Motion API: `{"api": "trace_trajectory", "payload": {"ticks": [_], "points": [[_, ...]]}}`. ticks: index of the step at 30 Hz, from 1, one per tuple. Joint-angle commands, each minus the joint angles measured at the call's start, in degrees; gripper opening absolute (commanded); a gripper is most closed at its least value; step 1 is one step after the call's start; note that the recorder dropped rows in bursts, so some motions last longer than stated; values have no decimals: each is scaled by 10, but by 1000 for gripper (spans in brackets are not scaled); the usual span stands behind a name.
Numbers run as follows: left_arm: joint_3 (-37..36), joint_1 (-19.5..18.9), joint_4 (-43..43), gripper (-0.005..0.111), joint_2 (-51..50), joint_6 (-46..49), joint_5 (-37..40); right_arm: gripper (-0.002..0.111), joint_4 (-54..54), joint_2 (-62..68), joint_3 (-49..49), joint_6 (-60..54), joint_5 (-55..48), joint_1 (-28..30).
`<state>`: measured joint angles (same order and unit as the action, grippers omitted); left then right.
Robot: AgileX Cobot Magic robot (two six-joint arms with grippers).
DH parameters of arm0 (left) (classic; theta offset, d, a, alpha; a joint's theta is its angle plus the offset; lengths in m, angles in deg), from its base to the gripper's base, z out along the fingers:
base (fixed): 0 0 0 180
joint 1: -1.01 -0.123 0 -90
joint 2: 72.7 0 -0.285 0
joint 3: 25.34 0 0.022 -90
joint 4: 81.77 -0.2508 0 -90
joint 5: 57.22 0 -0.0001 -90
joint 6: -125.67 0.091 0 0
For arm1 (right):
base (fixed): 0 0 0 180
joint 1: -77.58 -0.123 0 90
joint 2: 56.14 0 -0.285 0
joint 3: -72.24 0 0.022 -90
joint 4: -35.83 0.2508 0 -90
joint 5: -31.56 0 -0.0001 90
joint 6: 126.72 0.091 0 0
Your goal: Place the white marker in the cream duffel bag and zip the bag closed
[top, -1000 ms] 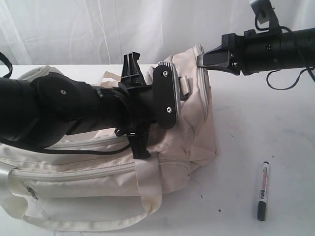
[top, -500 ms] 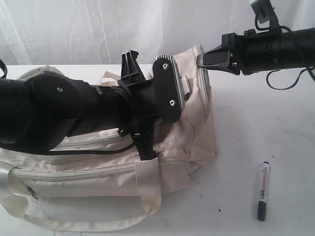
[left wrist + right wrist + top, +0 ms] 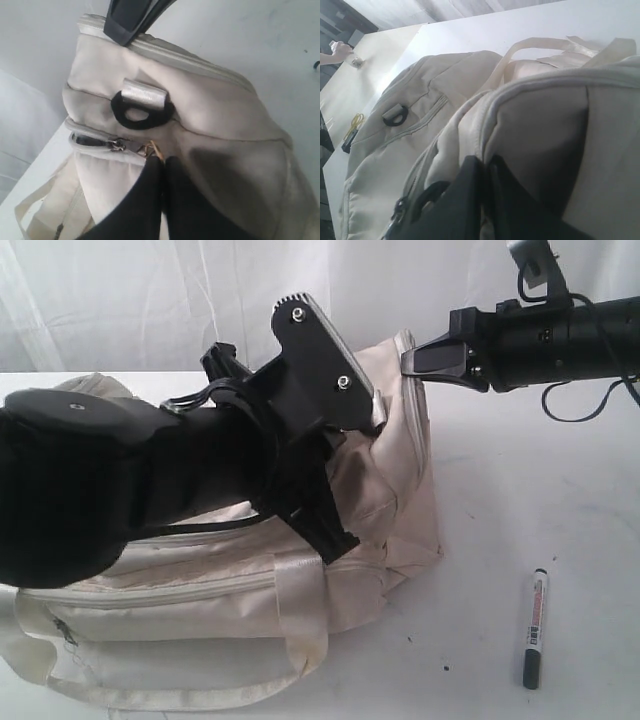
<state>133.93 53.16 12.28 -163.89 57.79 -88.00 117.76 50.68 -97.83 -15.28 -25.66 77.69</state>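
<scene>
The cream duffel bag lies across the table under my left arm, whose fingertips are hidden in the exterior view. In the left wrist view my left gripper is shut on a brass zipper pull at the bag's end, just below a black strap ring. My right gripper is shut on the fabric rim at the bag's far end, and its fingers also show in the left wrist view. The white marker lies on the table right of the bag, apart from both grippers.
The bag's webbing handle loops toward the front table edge. A white curtain hangs behind the table. A small yellow-and-black object lies on the table past the bag. Bare tabletop surrounds the marker.
My left gripper has closed on the zipper pull, and the left wrist has swung up and leftward over the bag. The right arm, bag end and marker have stayed put.
</scene>
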Motion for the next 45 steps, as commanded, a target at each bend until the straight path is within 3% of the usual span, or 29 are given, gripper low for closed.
{"api": "trace_trajectory", "payload": {"ticks": [1, 7, 13, 45], "points": [[2, 43, 59, 0, 11, 89, -19, 0, 32, -6, 0, -6, 22, 6], [1, 101, 59, 0, 12, 89, -99, 0, 32, -5, 0, -6, 24, 6], [1, 138, 59, 0, 15, 80, -120, 0, 30, -5, 0, -6, 23, 6], [1, 142, 59, 0, 13, 53, -158, 0, -74, -5, 0, 25, -19, 5]]}}
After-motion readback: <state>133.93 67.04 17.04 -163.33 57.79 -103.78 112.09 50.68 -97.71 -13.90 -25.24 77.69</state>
